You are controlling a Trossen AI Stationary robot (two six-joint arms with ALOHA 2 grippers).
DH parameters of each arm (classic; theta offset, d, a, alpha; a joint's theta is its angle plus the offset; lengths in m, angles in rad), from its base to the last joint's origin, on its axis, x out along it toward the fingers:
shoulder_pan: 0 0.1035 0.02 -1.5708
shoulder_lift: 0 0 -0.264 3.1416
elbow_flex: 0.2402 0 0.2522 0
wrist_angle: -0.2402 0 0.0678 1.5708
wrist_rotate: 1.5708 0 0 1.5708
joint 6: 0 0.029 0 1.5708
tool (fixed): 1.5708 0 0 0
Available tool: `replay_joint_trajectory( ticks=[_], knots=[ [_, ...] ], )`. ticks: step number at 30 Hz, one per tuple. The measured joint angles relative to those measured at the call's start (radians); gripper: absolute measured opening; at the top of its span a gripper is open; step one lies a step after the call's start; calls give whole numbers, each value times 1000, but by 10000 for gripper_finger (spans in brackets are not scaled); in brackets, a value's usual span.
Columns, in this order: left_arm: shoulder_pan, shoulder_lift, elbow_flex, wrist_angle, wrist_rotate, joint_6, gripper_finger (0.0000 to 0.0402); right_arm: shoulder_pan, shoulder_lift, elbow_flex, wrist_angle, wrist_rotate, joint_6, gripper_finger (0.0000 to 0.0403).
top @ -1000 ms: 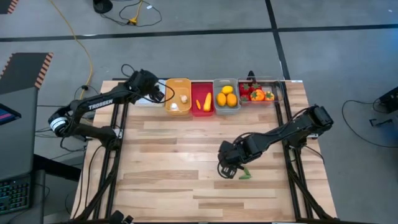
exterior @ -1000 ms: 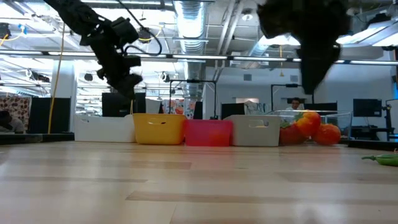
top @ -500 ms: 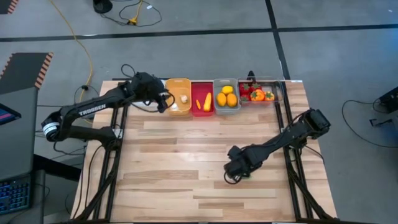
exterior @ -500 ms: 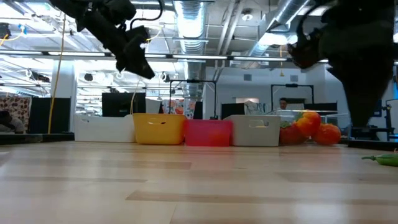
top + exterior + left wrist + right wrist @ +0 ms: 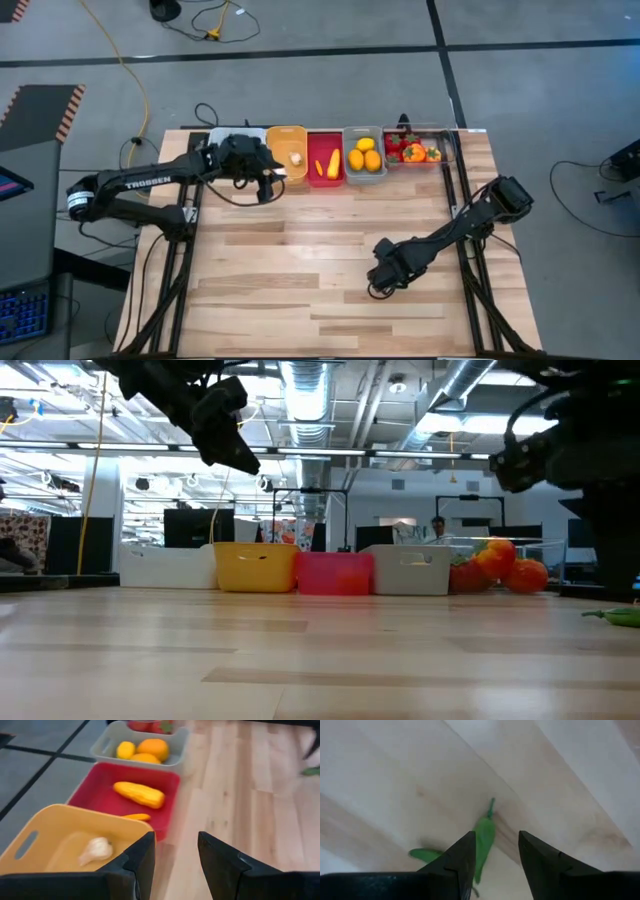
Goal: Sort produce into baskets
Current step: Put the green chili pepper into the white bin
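Wooden worktop (image 5: 300, 260), bins along far edge: orange bin (image 5: 65, 837) holds garlic (image 5: 97, 850); red bin (image 5: 100, 795), corn (image 5: 139, 794); grey bin (image 5: 120, 737), a lemon and two oranges. Both jaws spread, empty; right gripper (image 5: 495, 865) above green chilli (image 5: 482, 840).

The only readable lettering is the white brand name TROSSEN, printed along the left arm (image 5: 140, 182) (seen from the camera above); no other text, label or number can be read.

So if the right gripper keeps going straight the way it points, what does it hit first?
Most likely the green chilli, lying on the table right ahead of the right gripper, lined up with the gap between its open jaws. How far off it is remains unclear.
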Motion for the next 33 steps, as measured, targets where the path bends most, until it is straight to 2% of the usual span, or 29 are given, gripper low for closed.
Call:
replay_joint_trajectory(
  ticks=[12,33],
  knots=[
    [-96,0,0,0,-1,0,137,5,0,-30,95,-1,-11,140],
    [-104,0,0,0,-1,-7,137,5,3,-31,89,22,-40,138]
  ],
)
